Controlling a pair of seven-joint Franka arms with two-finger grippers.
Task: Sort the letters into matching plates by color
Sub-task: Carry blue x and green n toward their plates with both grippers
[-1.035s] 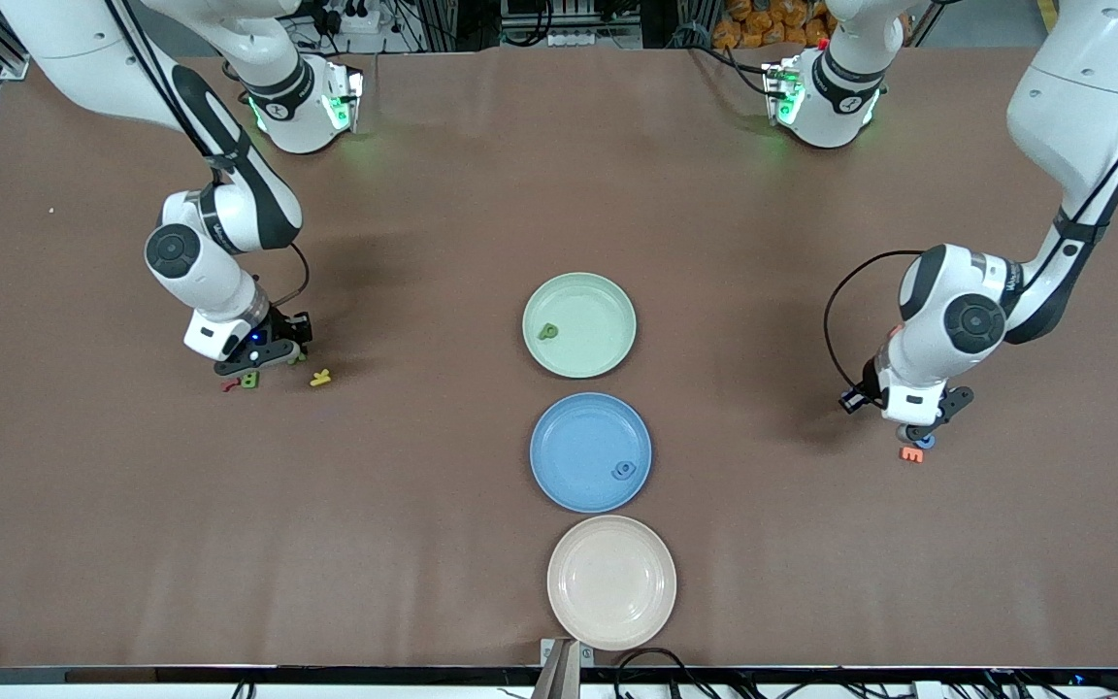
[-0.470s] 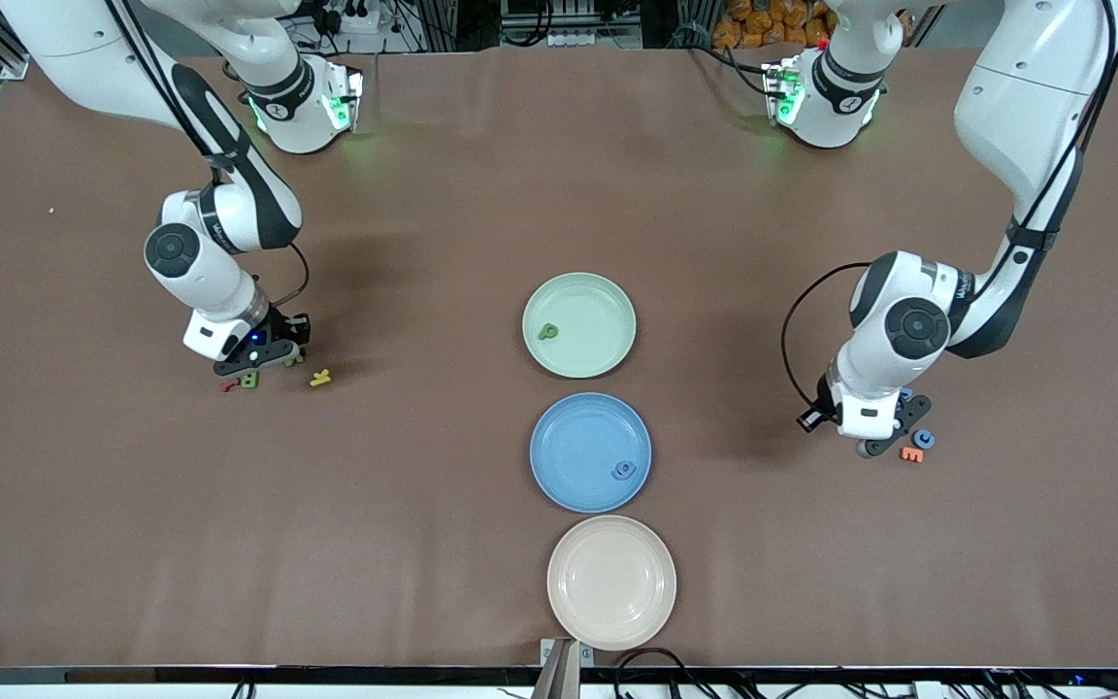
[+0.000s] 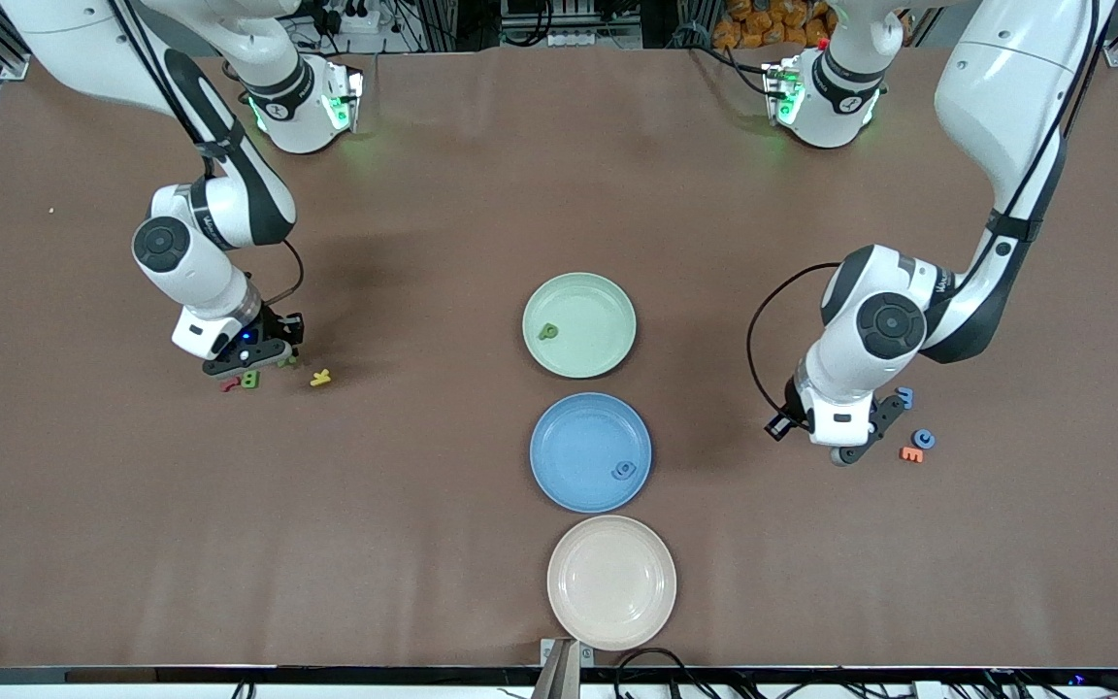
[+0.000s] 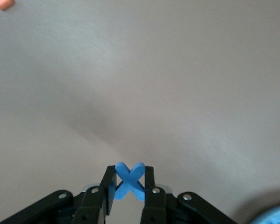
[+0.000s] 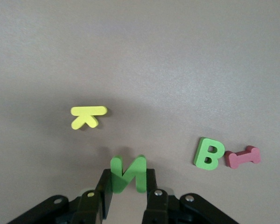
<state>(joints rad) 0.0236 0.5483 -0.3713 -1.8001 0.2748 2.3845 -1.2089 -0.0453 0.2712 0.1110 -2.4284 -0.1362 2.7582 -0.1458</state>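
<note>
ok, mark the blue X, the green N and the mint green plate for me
blue foam letter X (image 4: 127, 179), left wrist view, centre where its strokes cross.
green foam letter N (image 5: 127, 171), right wrist view, middle of its diagonal.
pale mint green round plastic plate (image 3: 608, 309), front view, bare floor of the plate.

Left pincer (image 4: 126, 196) clamped, raised; right pincer (image 5: 128, 192) clamped, seemingly low.

I read toy shapes near green B (image 5: 209, 154): green N (image 5: 127, 173), yellow K (image 5: 87, 116), red I (image 5: 242, 157); elsewhere blue X (image 4: 129, 180).
</note>
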